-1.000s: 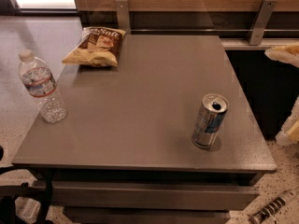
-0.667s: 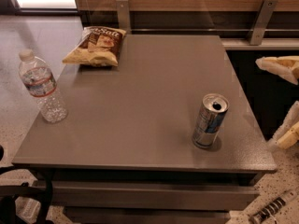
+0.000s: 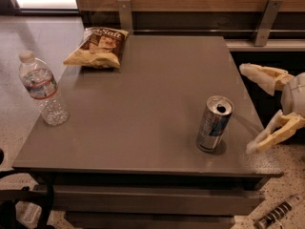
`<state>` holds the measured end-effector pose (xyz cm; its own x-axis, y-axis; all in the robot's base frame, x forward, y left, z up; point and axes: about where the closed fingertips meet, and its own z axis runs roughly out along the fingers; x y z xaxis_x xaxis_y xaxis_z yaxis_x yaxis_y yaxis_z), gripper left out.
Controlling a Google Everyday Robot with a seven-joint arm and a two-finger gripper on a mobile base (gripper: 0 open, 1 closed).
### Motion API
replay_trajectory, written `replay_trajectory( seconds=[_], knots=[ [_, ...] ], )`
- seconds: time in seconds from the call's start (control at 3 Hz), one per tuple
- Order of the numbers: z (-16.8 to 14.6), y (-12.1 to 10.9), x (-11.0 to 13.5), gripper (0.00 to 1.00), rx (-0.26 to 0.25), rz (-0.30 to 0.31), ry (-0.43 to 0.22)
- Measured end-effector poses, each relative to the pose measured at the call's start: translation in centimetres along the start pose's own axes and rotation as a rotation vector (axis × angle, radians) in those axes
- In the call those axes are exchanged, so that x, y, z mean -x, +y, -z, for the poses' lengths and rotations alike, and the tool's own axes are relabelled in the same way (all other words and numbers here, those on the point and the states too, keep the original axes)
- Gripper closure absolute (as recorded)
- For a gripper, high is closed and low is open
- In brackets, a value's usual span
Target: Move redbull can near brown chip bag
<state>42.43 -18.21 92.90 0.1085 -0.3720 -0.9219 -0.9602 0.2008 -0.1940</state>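
The redbull can (image 3: 214, 123), slim and silver with blue panels and an open pull-tab top, stands upright on the front right part of the grey table (image 3: 143, 104). The brown chip bag (image 3: 98, 47) lies flat at the table's far left corner, far from the can. My gripper (image 3: 247, 108) comes in from the right edge, just right of the can and apart from it. Its two cream fingers are spread wide, one above (image 3: 259, 74) and one below (image 3: 271, 135), with nothing between them.
A clear plastic water bottle (image 3: 43, 89) stands upright at the table's left edge. A wooden wall with metal brackets (image 3: 265, 20) runs behind the table. Speckled floor lies to the left and front right, with a ribbed metal object (image 3: 279, 213) on it.
My gripper has moved in from the right edge toward the can, with more of both fingers now in view. The can, bag and bottle have not moved.
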Motion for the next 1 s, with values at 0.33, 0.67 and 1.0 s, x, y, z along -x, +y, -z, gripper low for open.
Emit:
replay_trajectory(
  seconds=[0.33, 0.67, 1.0],
  knots=[
    [-1.2, 0.5, -0.1, 0.00, 0.024, -0.026, -0.103],
    [-2.2, 1.0, -0.5, 0.00, 0.048, -0.057, -0.141],
    [-3.5, 1.1, -0.7, 0.00, 0.072, -0.077, -0.179]
  ],
)
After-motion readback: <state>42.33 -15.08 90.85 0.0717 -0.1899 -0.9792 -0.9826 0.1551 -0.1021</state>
